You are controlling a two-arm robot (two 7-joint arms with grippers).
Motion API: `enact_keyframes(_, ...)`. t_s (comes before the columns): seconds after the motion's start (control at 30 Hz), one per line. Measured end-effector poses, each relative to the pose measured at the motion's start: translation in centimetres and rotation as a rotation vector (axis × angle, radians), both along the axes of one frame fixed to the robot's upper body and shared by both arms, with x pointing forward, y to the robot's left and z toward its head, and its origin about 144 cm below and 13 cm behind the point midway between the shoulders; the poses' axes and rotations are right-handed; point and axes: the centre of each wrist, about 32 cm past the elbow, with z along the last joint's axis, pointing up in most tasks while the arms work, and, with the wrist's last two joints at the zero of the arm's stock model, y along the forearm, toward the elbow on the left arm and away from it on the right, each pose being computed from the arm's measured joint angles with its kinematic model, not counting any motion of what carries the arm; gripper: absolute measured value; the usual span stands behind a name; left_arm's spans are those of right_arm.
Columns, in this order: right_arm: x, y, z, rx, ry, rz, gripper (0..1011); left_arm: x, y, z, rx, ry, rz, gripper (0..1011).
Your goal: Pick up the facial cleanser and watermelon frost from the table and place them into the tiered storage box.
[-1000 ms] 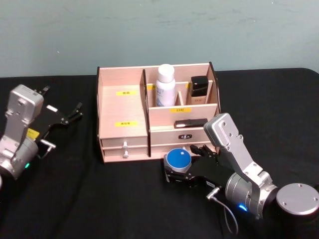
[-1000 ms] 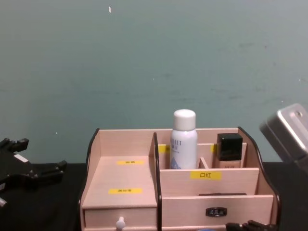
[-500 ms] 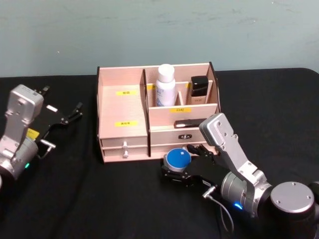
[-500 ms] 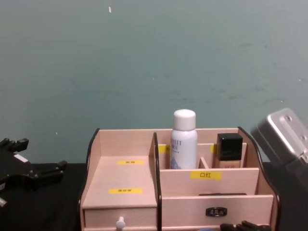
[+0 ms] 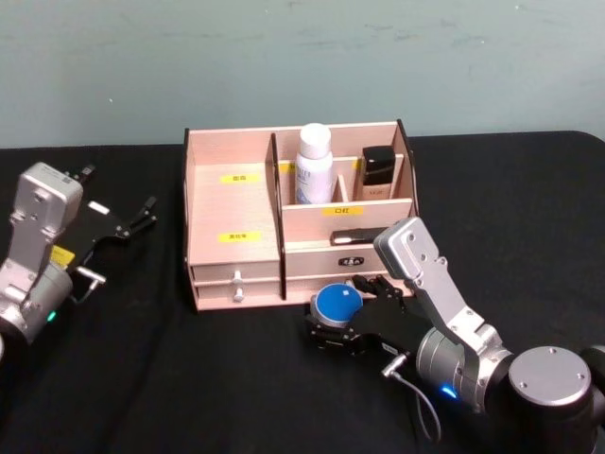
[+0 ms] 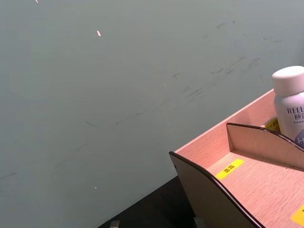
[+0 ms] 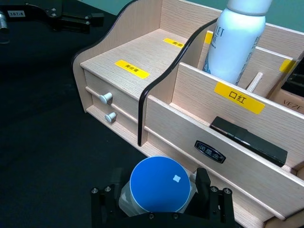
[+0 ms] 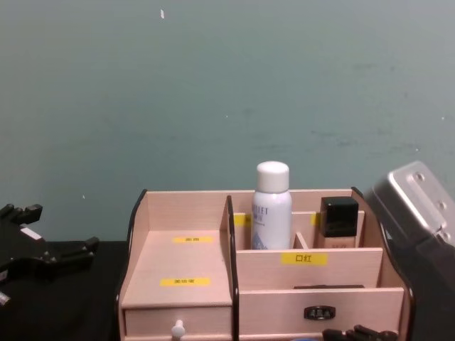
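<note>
The right gripper (image 5: pixel 337 329) is sitting low on the black table (image 5: pixel 189 378), just in front of the tiered storage box (image 5: pixel 232 203). Its jaws are open around a blue-lidded jar (image 5: pixel 337 301), one on each side, lid facing up, right before the box's lower right front panel. I can't tell whether the jar is touching the tabletop. Up in the box's rear compartments, a white bottle (image 5: pixel 314 161) is standing upright, with a dark-capped bottle (image 5: pixel 378 165) one slot to its right. Over on the left, the left gripper (image 5: pixel 118 203) is idling above the table, well apart from the box, fingers spread wide and holding nothing.
</note>
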Motion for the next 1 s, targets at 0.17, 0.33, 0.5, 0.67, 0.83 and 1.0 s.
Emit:
enact_keyframes(0.17,-0.01,-0.02,0.02,0.001,0.000,0.000,903,0.00,0.00,0.00,0.000,0.000,0.000,1010)
enact_keyframes(0.33,-0.02,-0.04,0.02,0.002,0.000,-0.001,748,0.00,0.00,0.00,0.000,0.000,0.000,1010)
enact_keyframes(0.5,-0.03,-0.05,0.02,0.003,0.001,-0.001,730,0.00,0.00,0.00,0.000,0.000,0.000,1009)
enact_keyframes(0.67,-0.03,-0.06,0.03,0.003,0.001,-0.001,730,0.00,0.00,0.00,0.000,0.000,0.000,1010)
enact_keyframes(0.83,-0.04,-0.21,0.01,0.010,0.001,0.003,730,0.00,0.00,0.00,0.000,0.000,0.000,1010)
enact_keyframes(1.0,-0.12,-0.42,0.42,0.030,-0.016,0.024,730,0.00,0.00,0.00,0.000,0.000,0.000,1010)
